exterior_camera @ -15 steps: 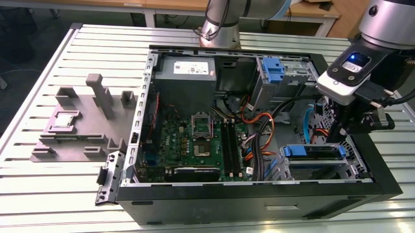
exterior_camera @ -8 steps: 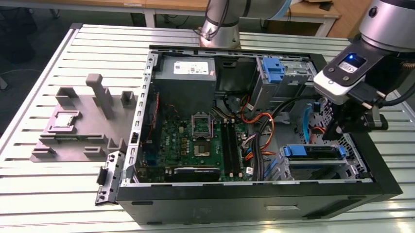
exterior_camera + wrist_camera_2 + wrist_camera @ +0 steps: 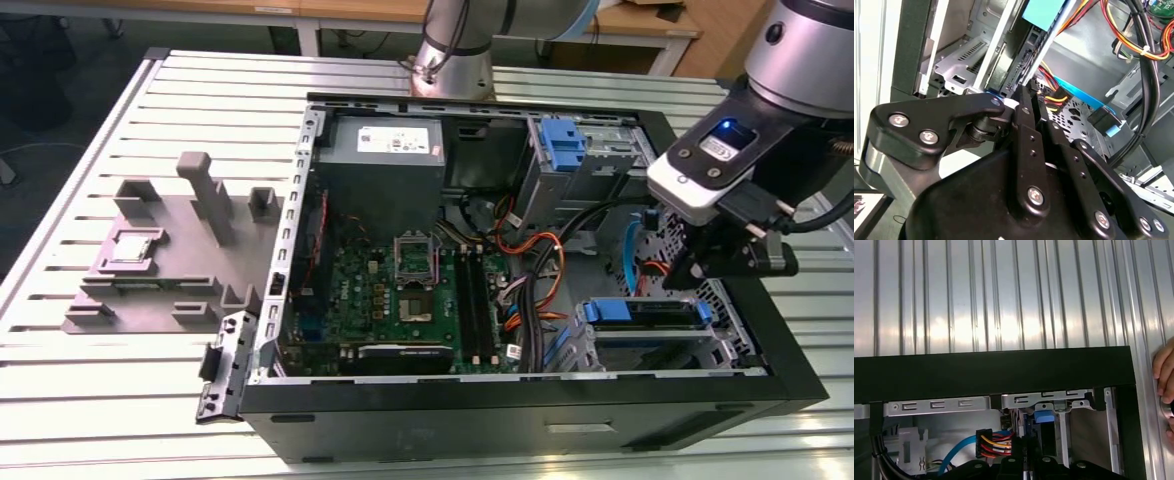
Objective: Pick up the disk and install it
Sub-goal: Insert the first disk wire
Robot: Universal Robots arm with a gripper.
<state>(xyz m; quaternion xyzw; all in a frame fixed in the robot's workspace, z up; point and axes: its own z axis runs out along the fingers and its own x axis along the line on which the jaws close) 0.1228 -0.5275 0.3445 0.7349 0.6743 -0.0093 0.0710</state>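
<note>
One UR arm [image 3: 787, 50] reached over the exterior view's right side of an open black PC case [image 3: 534, 415], which lay on its side on a slatted metal table [image 3: 200, 100]. Gripper [image 3: 707, 270] was down inside the case at that right side, just above the drive cage. In the second wrist view the gripper [image 3: 1024, 95] ended right at the cage's sheet metal. In the first wrist view the gripper [image 3: 1024, 460] sat beside a bundle of red, yellow and black wires [image 3: 996, 445].

Pincer state: couldn't tell, tips hidden behind the black linkage.

Disk [image 3: 643, 312] lay in the cage at the near right corner of the case, blue rail uppermost, just left of and below the gripper. In the first wrist view the disk [image 3: 1045, 417] showed as a blue tab over a dark body, slotted between the cage's metal walls. Couldn't tell whether gripper and disk touched.

Elsewhere in the case: grey power supply box [image 3: 384, 150] w/ white sticker at far left, green motherboard [image 3: 400, 290] in the middle, tall blue latch piece [image 3: 561, 145] at far right. Grey fixture block [image 3: 174, 255] stood on the table, left of the case, well apart.

A person's hand [image 3: 1164, 385] rested at the table edge beyond the case wall
</note>
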